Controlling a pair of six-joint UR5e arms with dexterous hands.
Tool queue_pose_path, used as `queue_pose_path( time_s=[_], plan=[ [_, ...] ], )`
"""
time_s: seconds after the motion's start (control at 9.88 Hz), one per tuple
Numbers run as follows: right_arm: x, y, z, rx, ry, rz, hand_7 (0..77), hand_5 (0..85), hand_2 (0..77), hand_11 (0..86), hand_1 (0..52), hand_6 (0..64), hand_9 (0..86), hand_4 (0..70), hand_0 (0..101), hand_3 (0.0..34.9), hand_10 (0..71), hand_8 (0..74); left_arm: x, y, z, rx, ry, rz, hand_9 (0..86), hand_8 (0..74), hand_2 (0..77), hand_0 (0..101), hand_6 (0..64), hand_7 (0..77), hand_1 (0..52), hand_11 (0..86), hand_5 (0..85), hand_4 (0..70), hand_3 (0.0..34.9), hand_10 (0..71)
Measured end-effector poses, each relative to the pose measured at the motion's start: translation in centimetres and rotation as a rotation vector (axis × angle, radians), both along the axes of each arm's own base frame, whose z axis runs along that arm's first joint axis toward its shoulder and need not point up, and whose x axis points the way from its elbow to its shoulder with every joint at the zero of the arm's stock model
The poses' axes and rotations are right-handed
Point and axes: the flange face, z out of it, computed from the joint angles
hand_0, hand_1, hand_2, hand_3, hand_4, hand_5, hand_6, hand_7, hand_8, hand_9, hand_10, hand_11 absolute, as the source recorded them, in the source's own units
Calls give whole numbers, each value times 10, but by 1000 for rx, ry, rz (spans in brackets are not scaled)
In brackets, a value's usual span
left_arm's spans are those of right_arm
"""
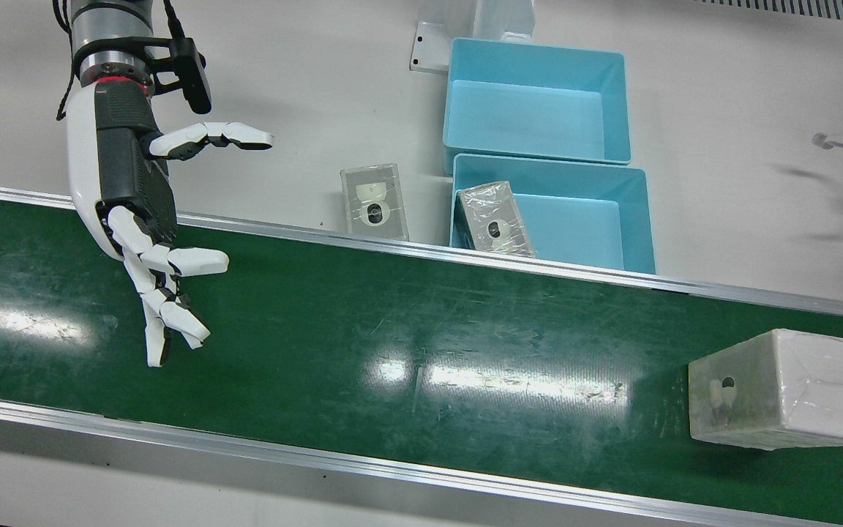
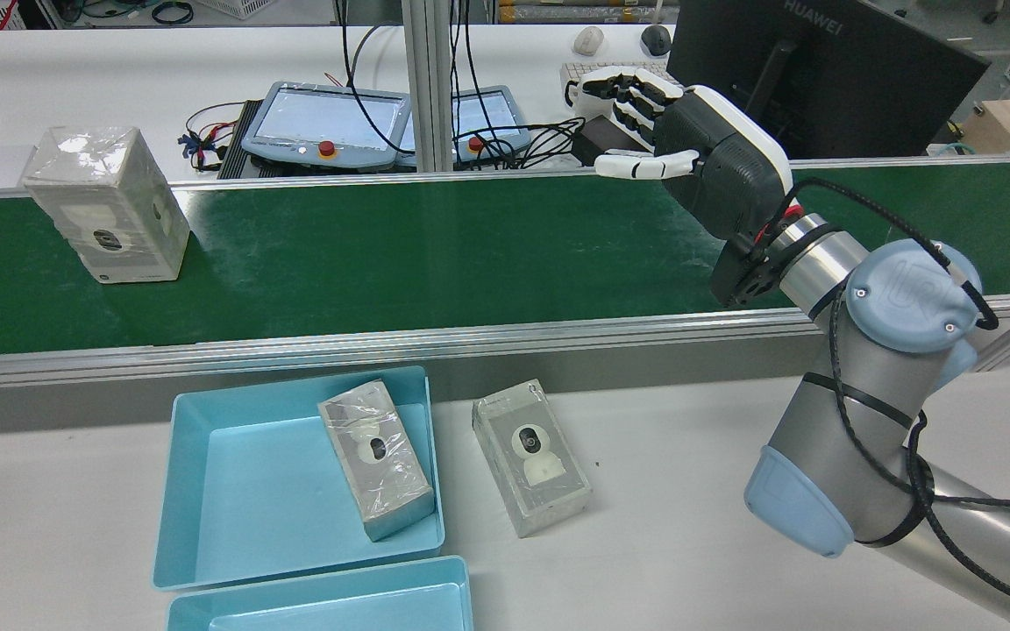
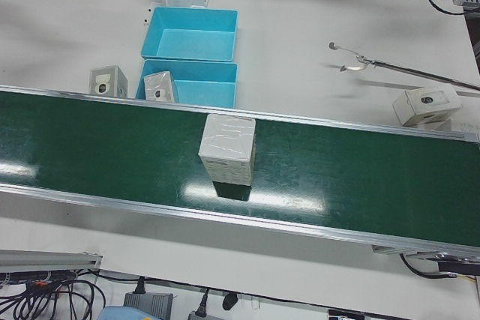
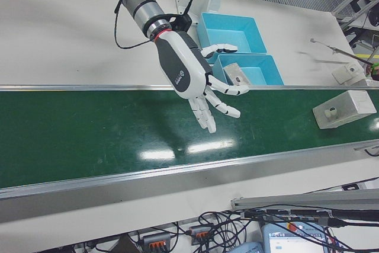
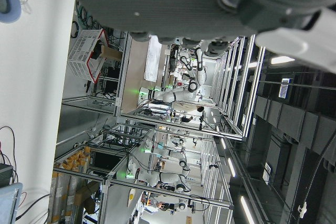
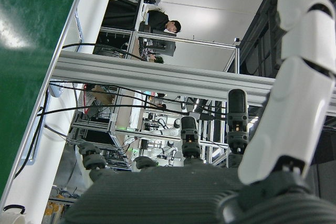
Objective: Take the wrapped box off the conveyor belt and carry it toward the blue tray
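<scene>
The wrapped box (image 1: 787,399) stands upright on the green conveyor belt (image 1: 421,344), near the view's right end in the front view; it also shows in the rear view (image 2: 106,206) and the left-front view (image 3: 227,148). My right hand (image 1: 143,205) hovers open over the belt's other end, fingers spread, far from the box and holding nothing (image 2: 698,149) (image 4: 195,75). The near blue tray (image 1: 634,219) sits beside the belt and holds another wrapped box (image 1: 495,219). Of my left hand (image 5: 184,3) the dark palm, the white thumb and parts of the fingers show, in the left hand view.
A second blue tray (image 1: 538,102) lies behind the first. One wrapped box (image 1: 374,201) lies flat on the white table next to the trays, another (image 3: 426,104) on the table beside the belt, to the right of the trays. Aluminium rails (image 1: 421,252) edge the belt.
</scene>
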Motion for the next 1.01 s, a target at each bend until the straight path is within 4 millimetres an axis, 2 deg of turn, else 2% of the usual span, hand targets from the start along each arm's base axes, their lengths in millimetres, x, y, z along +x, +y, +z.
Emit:
queue_pose_path(
  time_s=[1.01],
  plan=[
    [0, 0, -1, 1, -1, 0, 191, 278, 213, 87, 93, 0, 22, 207, 409, 303, 60, 0, 0, 0, 0, 0, 0, 0, 0, 5, 5, 0, 0, 5, 0, 0, 5, 0, 0, 5]
  ],
)
